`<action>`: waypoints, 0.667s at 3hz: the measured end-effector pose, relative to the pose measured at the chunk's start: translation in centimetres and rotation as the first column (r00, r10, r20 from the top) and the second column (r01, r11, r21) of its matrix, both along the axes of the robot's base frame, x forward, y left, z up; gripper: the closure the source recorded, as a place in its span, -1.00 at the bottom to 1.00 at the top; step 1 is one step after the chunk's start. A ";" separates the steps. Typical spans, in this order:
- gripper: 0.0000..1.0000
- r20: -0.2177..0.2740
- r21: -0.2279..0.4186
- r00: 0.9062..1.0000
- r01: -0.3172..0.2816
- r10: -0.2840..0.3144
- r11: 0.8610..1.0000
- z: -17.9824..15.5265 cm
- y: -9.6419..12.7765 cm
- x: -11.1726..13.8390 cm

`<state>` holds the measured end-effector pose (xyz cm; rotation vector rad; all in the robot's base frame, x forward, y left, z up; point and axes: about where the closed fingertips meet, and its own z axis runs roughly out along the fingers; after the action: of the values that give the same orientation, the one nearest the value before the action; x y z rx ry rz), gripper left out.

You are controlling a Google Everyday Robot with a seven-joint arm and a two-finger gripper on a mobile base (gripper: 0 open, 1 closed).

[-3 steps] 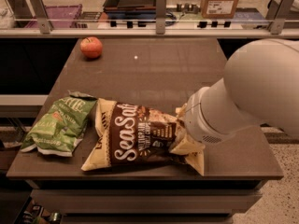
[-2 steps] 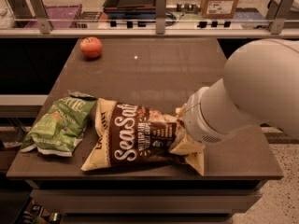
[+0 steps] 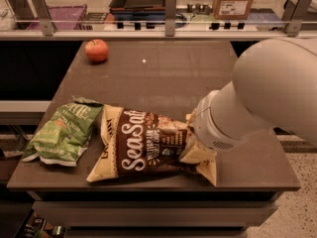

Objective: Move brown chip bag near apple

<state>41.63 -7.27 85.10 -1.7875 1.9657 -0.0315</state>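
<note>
Camera view: we see the brown chip bag [image 3: 143, 145] lying flat near the front edge of the table [image 3: 173, 78], touching the green chip bag [image 3: 62, 133]; the apple [image 3: 96, 50] sits well apart at a far corner; the pincer [image 3: 195, 133] is at the brown bag's opposite end, hidden behind the arm [image 3: 267, 93]; we cannot tell its state.

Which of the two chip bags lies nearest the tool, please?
The brown chip bag, lettered Sea Salt: the tool is at its right end; the green bag lies farther left.
</note>
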 end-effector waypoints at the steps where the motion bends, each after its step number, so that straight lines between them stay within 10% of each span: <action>1: 1.00 0.012 -0.027 0.999 0.034 -0.034 0.999 1.5 -1.4 1.3; 2: 1.00 0.052 -0.047 0.994 0.102 -0.099 0.994 4.4 -3.8 3.2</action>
<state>44.87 -11.04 89.50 -1.7001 2.0341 -0.1570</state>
